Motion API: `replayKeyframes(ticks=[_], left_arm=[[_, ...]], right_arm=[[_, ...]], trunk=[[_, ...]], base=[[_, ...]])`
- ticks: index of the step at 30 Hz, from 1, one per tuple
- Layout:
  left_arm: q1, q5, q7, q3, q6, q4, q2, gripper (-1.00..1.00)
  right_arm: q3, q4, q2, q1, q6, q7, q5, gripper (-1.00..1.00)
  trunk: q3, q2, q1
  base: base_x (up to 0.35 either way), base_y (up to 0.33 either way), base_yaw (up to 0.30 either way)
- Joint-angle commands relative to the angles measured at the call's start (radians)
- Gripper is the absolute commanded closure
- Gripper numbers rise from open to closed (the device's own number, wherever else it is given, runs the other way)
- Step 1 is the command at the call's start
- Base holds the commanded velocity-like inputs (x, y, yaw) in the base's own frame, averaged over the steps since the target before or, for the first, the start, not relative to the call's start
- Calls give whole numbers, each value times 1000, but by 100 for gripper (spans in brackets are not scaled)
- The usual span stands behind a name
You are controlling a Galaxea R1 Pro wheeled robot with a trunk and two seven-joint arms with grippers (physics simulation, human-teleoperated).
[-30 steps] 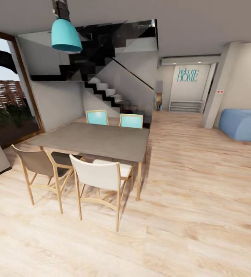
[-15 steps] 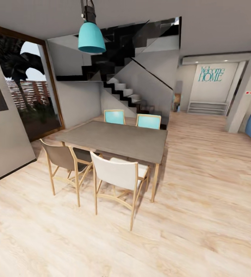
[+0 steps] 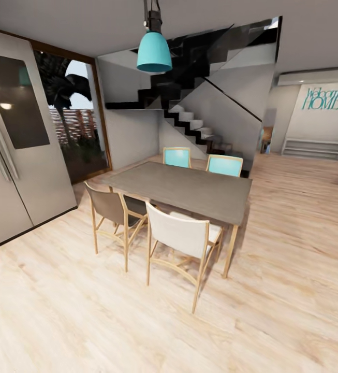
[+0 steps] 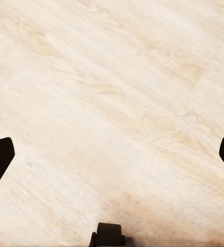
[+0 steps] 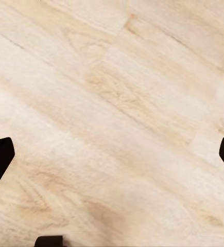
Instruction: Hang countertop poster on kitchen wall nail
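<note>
From the head camera I see a grey dining table [image 3: 189, 189] with four chairs on the pale wood floor [image 3: 272, 290], and a steel fridge [image 3: 13, 140] at left. Left pincer [image 4: 112, 154] and right pincer [image 5: 112, 154] both hang spread wide, empty, over floorboards. The poster isn't anywhere I'm looking.

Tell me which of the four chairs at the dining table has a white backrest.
The white chair, on the table's near side. Beside it stands a brown chair; the two turquoise chairs are on the far side.
</note>
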Motion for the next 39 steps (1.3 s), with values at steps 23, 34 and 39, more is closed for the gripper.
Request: replayKeyframes(ticks=[23,34,39], left_arm=[[0,0,0,1,-2,-1,0,-100],[0,0,0,1,-2,-1,0,-100],[0,0,0,1,-2,-1,0,-100]], right_arm=[[1,1,0,-1,-3,-1,1,-100],[1,1,0,-1,-3,-1,1,-100],[1,1,0,0,-3,-1,1,-100]], trunk=[[-1,0,0],[-1,0,0],[-1,0,0]], base=[[0,0,293],[0,0,293],[0,0,293]])
